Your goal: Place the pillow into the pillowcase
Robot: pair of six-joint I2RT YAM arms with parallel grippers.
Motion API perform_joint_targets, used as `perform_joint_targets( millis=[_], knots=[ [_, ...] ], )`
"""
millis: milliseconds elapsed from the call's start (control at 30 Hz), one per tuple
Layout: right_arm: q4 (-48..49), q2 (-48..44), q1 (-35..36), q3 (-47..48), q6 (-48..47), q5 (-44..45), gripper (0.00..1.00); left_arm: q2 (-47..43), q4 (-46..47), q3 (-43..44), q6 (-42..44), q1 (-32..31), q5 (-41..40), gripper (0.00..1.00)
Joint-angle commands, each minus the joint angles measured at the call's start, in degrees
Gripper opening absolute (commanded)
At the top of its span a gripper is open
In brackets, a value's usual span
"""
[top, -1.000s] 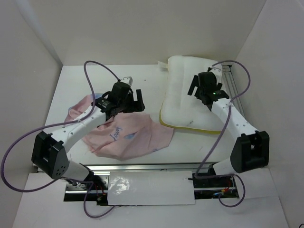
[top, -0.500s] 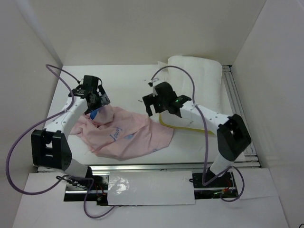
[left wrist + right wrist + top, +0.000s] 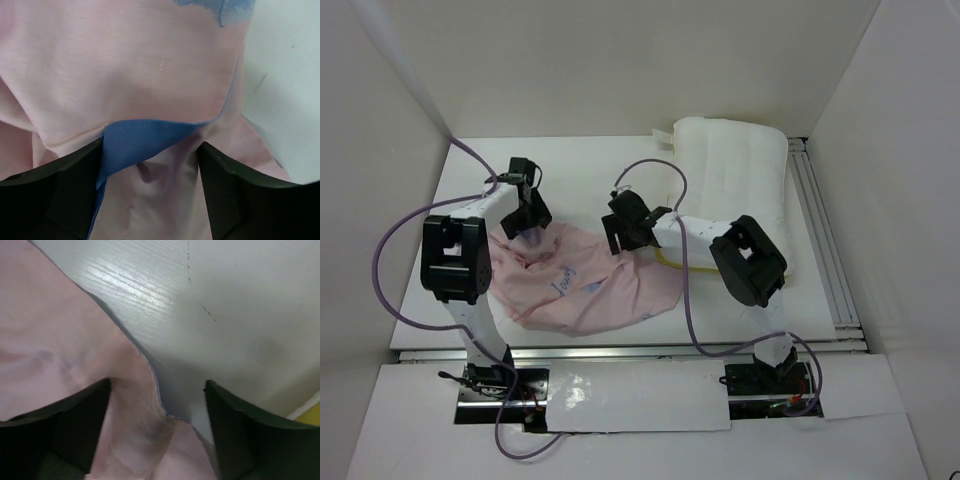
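The pillowcase [image 3: 590, 290] lies crumpled on the table's left half, pale pink side up, with some blue print showing. The white quilted pillow [image 3: 735, 180] lies at the back right, its yellow edge strip facing the pillowcase. My left gripper [image 3: 527, 218] is open at the pillowcase's back left corner. In the left wrist view its jaws [image 3: 150, 200] straddle pink fabric with a blue fold [image 3: 140, 142]. My right gripper [image 3: 620, 230] is open at the pillowcase's back right edge. In the right wrist view its jaws [image 3: 156, 435] straddle that pink edge [image 3: 75, 365], and the yellow strip [image 3: 312, 411] is at the far right.
White walls enclose the table on three sides. A metal rail [image 3: 817, 235] runs along the right side and another [image 3: 620, 350] along the front edge. Purple cables loop above both arms. Bare table [image 3: 585, 170] lies behind the pillowcase.
My left gripper has swung from the pillowcase's middle to its back left corner. My right gripper has left the pillow and moved left to the pillowcase's back right edge.
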Motion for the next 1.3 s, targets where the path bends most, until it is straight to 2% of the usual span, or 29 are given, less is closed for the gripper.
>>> perform_joint_targets(
  millis=[0,33,67,100,133,233,367,500,533,700,800,933,1100,1267],
  knots=[
    [-0.1,1.9,0.0,3.0,3.3,5.7,0.76,3.9,0.1,2.4,1.0,0.5,0.6,0.82],
    [-0.1,2.5,0.0,3.5,3.3,5.7,0.62,4.4,0.1,3.0,1.0,0.5,1.1,0.61],
    [-0.1,2.5,-0.5,3.5,3.3,4.2,0.45,4.4,0.1,3.5,1.0,0.5,1.1,0.52],
    [-0.1,2.5,-1.1,4.2,3.3,4.2,0.13,4.9,0.1,3.5,1.6,1.0,1.7,0.33],
    [-0.8,2.5,-1.1,4.2,3.8,4.2,0.0,5.0,0.1,4.1,1.6,1.0,1.7,0.0],
    [-0.8,1.2,-1.1,4.8,2.1,3.5,0.0,3.4,2.0,3.4,3.3,1.0,2.5,0.0],
    [0.6,-4.5,-1.1,5.4,-3.5,3.0,0.0,-4.0,3.7,1.2,3.3,2.1,1.7,0.0],
    [0.6,-12.5,-0.5,8.1,-8.1,7.3,0.0,-17.7,5.7,-0.9,2.1,4.2,1.1,0.0],
    [0.6,-15.9,-0.5,9.3,-8.9,9.3,0.0,-23.7,5.7,-0.9,1.1,5.2,1.1,0.0],
    [3.5,-27.6,0.0,9.3,-14.5,14.6,0.0,-39.5,6.5,-0.3,-0.1,7.2,1.3,0.0],
    [4.7,-35.0,0.0,10.1,-18.7,17.5,0.0,-47.5,4.2,5.5,-0.1,8.5,-2.9,0.0],
    [4.7,-42.4,0.6,14.3,-23.3,18.9,0.0,-53.6,1.7,15.1,1.7,8.5,-7.8,0.0],
    [4.4,-48.0,1.1,21.0,-28.4,21.0,0.0,-55.3,-0.6,26.4,5.9,8.5,-14.5,0.0],
    [2.5,-46.0,1.1,28.6,-33.7,19.0,0.0,-52.2,-1.1,35.2,9.7,8.5,-16.2,0.0]
  ],
)
